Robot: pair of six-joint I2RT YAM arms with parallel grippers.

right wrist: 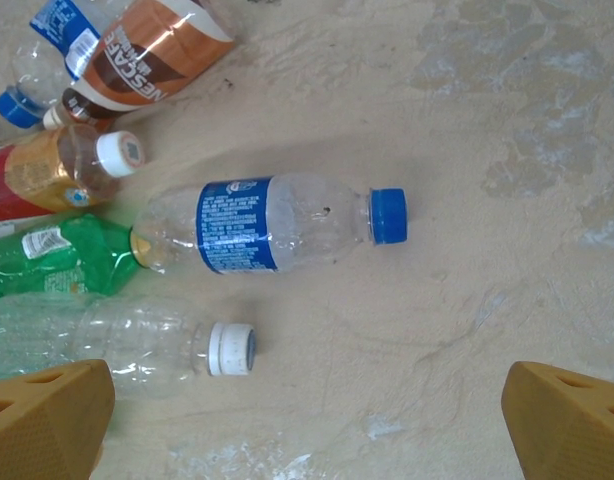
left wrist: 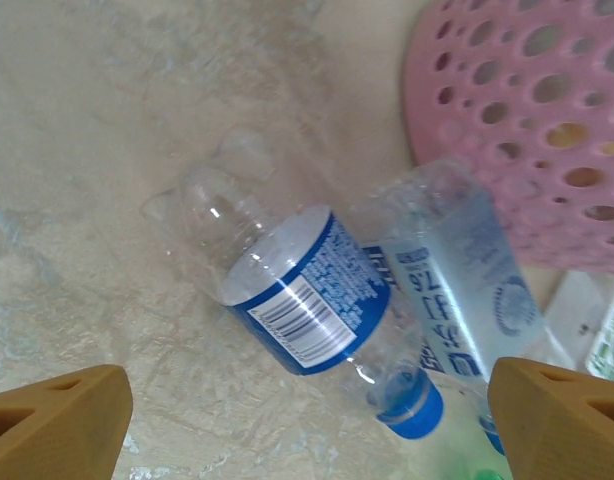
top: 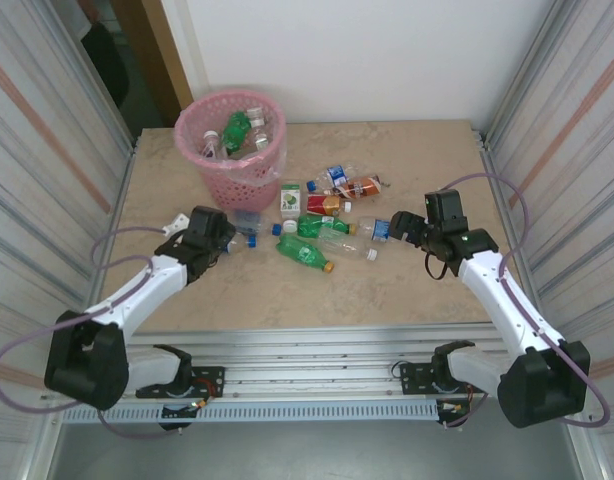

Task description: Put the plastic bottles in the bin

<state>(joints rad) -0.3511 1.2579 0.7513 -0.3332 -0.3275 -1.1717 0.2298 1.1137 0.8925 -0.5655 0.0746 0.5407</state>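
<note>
- Two end effectors work over the pale, stone-patterned desk (top: 287, 290). The left end effector (top: 227, 243) and the right end effector (top: 402, 228) both have their jaws spread wide, with nothing between them.
- About a dozen small crushed plastic bottles (top: 317, 225) lie scattered mid-desk between the arms. A few more sit inside the round pink lattice plastic bin (top: 237, 175) at the far left.
- Handling, as I judge it: these bottles look empty and thin-walled, so they should be light, springy and slick. They will likely dent under a squeeze and may squirt sideways. The labelled mid-body looks the best place to grip, not the cap or neck.
- The left wrist view gives the close contact. The tan fingers (left wrist: 57, 425) frame a clear bottle with a dark blue label and blue cap (left wrist: 297, 290). It touches a second clear bottle with a pale blue label (left wrist: 457, 290), which lies just beside the bin wall.
- The right wrist view shows a blue-capped clear bottle (right wrist: 277, 225) lying free on its cap side. A white-capped clear bottle (right wrist: 147, 350) and a green bottle (right wrist: 67, 260) lie near its base.
- The top view adds the whole layout and the bin's open mouth.
</note>
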